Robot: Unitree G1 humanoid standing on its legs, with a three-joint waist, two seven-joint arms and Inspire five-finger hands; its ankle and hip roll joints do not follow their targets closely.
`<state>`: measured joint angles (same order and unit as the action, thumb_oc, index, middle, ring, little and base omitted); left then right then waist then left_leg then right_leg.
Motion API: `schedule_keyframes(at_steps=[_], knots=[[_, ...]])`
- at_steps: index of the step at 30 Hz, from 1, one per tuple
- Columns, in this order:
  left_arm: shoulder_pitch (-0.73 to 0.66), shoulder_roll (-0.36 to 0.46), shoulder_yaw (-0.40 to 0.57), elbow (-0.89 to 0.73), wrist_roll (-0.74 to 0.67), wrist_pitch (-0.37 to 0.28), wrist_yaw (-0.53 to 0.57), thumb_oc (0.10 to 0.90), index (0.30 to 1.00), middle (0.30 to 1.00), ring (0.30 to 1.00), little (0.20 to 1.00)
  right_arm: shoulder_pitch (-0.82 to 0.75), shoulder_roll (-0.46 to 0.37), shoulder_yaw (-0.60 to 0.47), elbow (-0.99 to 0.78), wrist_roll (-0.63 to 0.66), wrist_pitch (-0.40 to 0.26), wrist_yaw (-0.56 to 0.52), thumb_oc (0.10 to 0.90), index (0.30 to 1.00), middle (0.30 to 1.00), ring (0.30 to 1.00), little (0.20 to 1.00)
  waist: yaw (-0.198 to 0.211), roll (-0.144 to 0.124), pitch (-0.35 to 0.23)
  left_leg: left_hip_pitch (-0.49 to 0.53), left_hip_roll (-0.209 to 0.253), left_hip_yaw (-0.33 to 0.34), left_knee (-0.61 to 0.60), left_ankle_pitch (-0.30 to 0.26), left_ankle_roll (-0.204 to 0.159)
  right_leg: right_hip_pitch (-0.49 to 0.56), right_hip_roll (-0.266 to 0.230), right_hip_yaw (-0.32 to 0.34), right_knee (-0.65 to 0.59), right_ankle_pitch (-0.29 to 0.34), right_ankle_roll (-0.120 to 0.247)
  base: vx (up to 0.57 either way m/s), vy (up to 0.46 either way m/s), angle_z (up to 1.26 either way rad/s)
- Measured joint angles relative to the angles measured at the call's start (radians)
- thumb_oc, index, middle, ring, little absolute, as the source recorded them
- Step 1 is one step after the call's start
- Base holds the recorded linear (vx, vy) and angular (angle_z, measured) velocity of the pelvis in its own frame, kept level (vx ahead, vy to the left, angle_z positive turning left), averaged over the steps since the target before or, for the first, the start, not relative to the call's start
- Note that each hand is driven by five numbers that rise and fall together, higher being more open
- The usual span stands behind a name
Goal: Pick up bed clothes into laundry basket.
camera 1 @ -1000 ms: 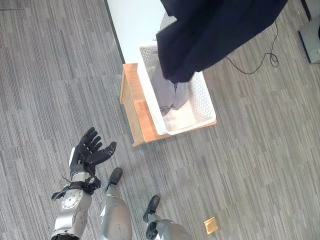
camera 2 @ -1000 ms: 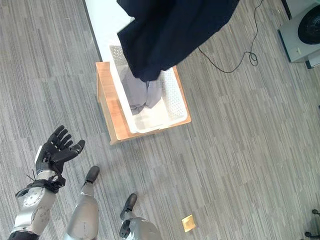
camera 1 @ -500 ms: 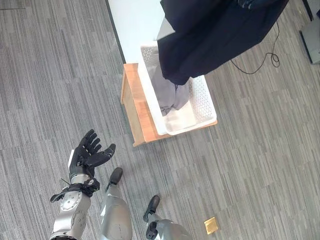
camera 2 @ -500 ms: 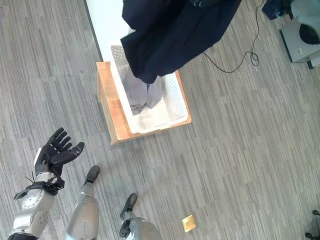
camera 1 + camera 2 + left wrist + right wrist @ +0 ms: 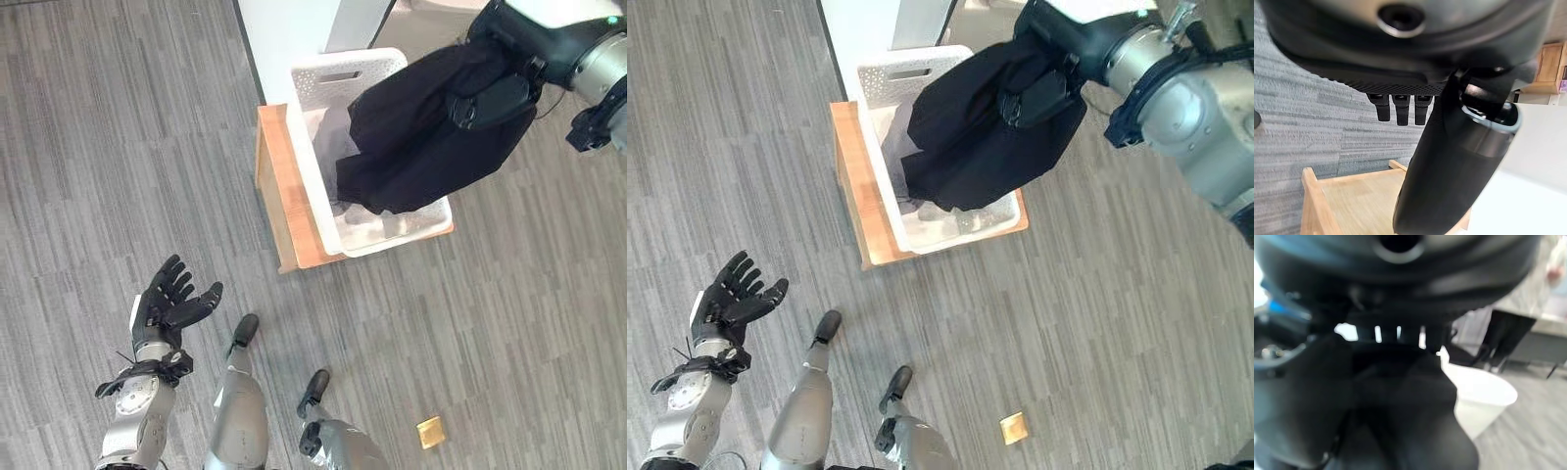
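Observation:
A white laundry basket (image 5: 338, 74) stands on a low wooden stand (image 5: 284, 196) and holds a grey garment (image 5: 328, 132). My right hand (image 5: 493, 95) is above the basket's right side, shut on a dark navy garment (image 5: 416, 152). That garment hangs over the basket, and its lower edge droops inside the rim. In the right wrist view the dark cloth (image 5: 1400, 421) lies bunched under the hand, with the basket (image 5: 1481, 396) past it. My left hand (image 5: 172, 304) is open over the carpet at the lower left, palm inward, far from the basket.
A white table surface (image 5: 289, 29) lies beyond the basket at the top. Grey carpet surrounds the stand on its other sides. A small gold square (image 5: 429, 431) lies on the floor at the lower right. The wooden stand (image 5: 1352, 196) shows past my left hand's fingers.
The camera has shifted. My right arm has come into view and the dark garment has dropped lower, onto the basket. My left hand has hardly moved.

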<state>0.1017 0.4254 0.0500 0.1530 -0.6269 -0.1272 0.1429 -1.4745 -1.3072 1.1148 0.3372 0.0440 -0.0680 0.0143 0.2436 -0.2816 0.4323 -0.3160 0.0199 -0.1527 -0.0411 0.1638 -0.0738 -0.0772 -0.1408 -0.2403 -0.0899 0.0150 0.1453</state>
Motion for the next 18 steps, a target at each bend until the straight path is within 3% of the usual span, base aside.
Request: schedule_keyframes(at_steps=[13,15,18], knots=[[-0.037,-0.001,-0.010,-0.006,0.000,-0.005,0.008,0.800,0.900,0.900,0.900,0.900,0.022,0.191,-0.044,0.012,0.000,0.036,0.007,0.400,0.300,0.300,0.300,0.300,0.024,0.010,0.007,-0.033,0.000,-0.007,0.001,0.000,0.000,-0.028,0.002,-0.001,0.000,0.000,0.000,0.00,0.002,0.01],[-0.045,-0.001,-0.011,-0.004,0.000,-0.008,0.008,0.800,0.900,0.900,0.900,0.900,0.020,0.195,-0.042,0.015,0.000,0.034,0.015,0.800,0.900,0.900,0.900,0.900,0.030,0.010,0.007,-0.041,0.000,-0.008,0.001,0.001,-0.001,-0.034,0.003,-0.002,0.000,0.000,0.000,0.00,0.000,0.00],[-0.057,0.001,-0.010,-0.005,0.000,-0.010,0.008,0.800,0.900,0.900,0.900,0.900,-0.044,0.224,0.044,0.124,0.006,0.043,0.060,0.800,0.900,0.900,0.900,0.900,0.050,0.010,0.008,-0.044,0.002,-0.013,0.003,0.001,-0.001,-0.034,0.006,-0.003,0.000,0.000,0.000,0.00,-0.005,0.04]])
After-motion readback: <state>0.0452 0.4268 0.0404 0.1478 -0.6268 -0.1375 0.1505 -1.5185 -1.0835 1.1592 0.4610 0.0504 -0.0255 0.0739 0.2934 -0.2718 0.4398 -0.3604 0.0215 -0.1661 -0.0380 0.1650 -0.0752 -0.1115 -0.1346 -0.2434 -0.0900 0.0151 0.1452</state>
